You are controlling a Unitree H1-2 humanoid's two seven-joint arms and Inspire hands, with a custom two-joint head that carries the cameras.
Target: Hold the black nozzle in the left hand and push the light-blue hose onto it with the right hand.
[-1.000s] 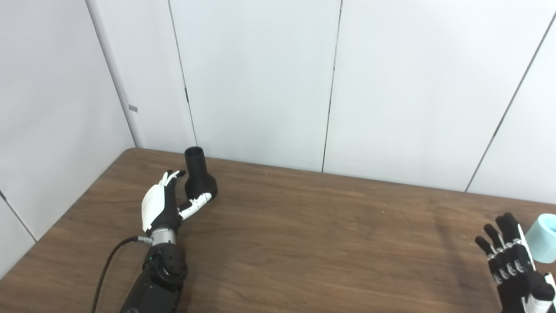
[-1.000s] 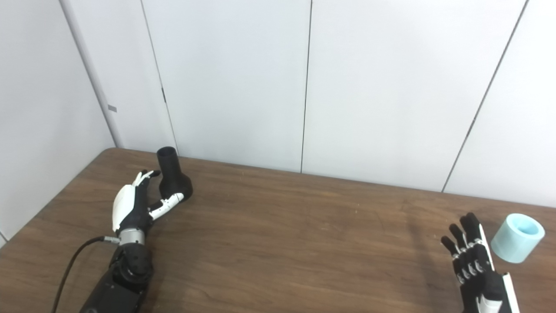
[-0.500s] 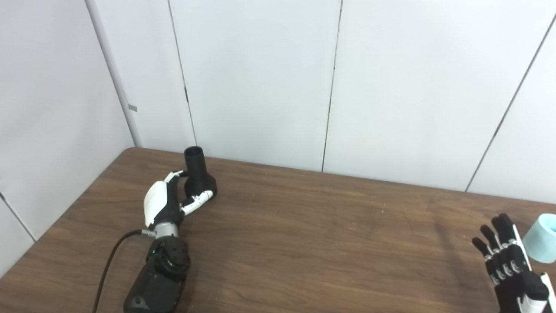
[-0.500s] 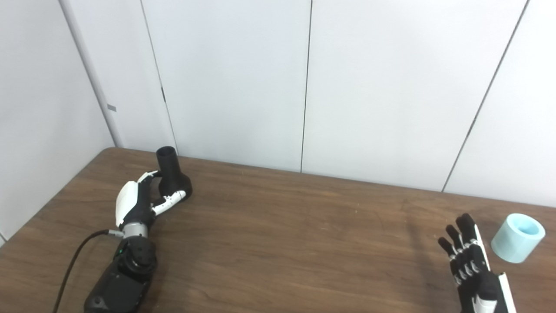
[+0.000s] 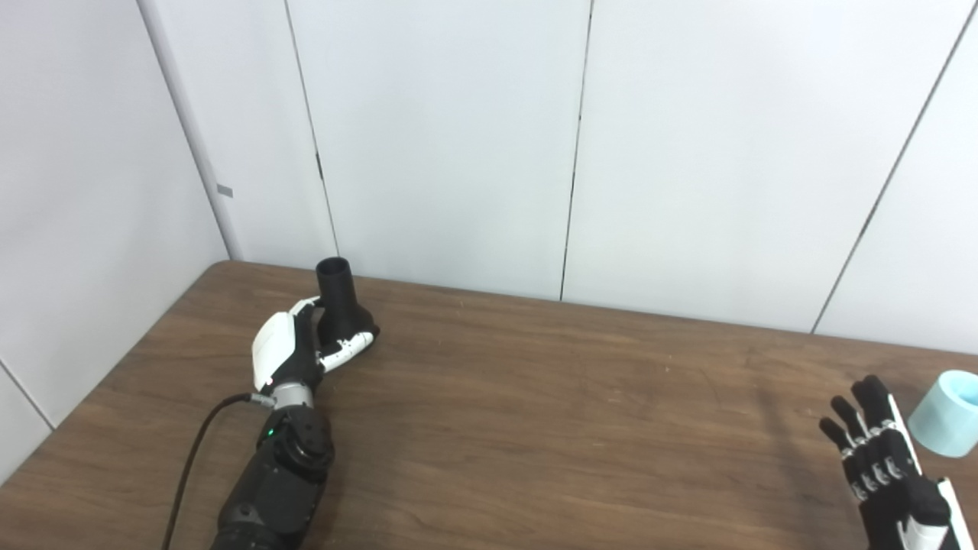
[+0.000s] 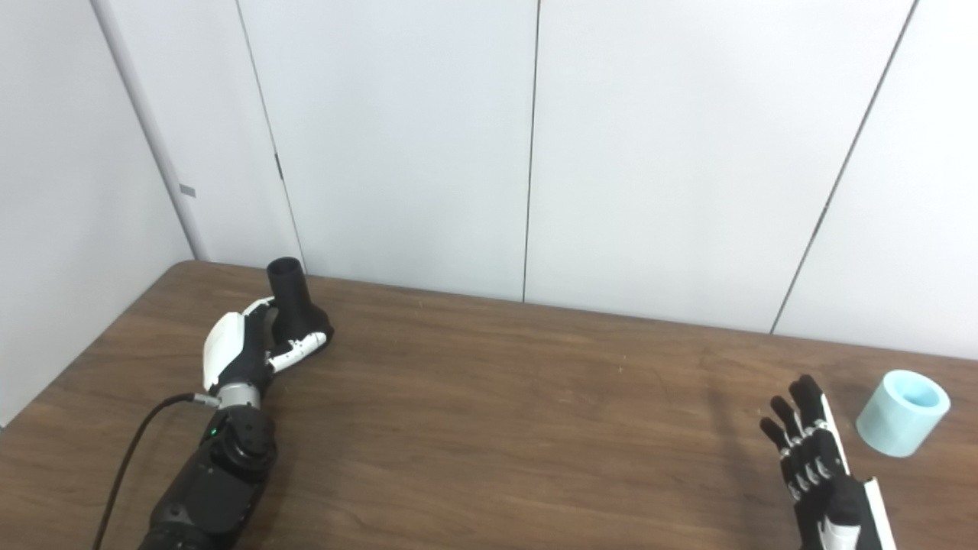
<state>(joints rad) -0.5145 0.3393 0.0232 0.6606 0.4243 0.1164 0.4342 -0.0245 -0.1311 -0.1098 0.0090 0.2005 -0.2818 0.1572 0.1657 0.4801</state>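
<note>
The black nozzle (image 5: 341, 304) stands upright on its wide base at the table's far left, narrow end up. My left hand (image 5: 284, 353) is pressed against its left side. The fingers (image 5: 309, 307) reach behind the neck and the thumb lies across the front of the base. The hand cups the nozzle without clamping it, and the nozzle rests on the table. The light-blue hose (image 6: 903, 412), a short tube piece, lies at the far right. My right hand (image 6: 811, 457) is just left of it, open and upright, not touching it.
The brown wooden table (image 5: 550, 420) runs back to white wall panels (image 5: 458, 137) close behind the nozzle. A black cable (image 5: 191, 451) trails from my left wrist toward the front left edge.
My left hand has moved only a little at the nozzle and its fingers have curled in slightly. The right hand has barely moved. The whole view has shifted slightly.
</note>
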